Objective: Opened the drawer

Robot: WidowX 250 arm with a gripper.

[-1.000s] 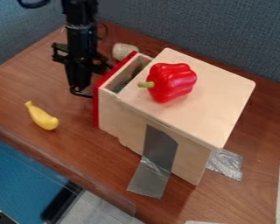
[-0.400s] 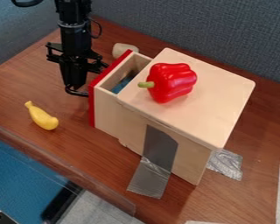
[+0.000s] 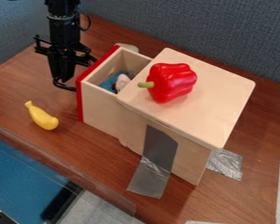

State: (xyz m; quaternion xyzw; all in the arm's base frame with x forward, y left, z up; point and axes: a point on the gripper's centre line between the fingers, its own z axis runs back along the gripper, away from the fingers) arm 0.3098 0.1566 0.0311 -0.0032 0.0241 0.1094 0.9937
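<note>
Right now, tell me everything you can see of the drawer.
The drawer is a pale, wood-looking box, open at the top, with a flat red front panel. It stands partly pulled out of the wooden cabinet, its inner end running in under the cabinet's top. A blue thing and a pinkish one lie inside; I can't tell what they are. The gripper hangs beside the red front; whether they touch is unclear.

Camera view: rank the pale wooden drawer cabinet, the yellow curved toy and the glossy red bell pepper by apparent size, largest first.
1. Pale wooden drawer cabinet
2. Glossy red bell pepper
3. Yellow curved toy
</note>
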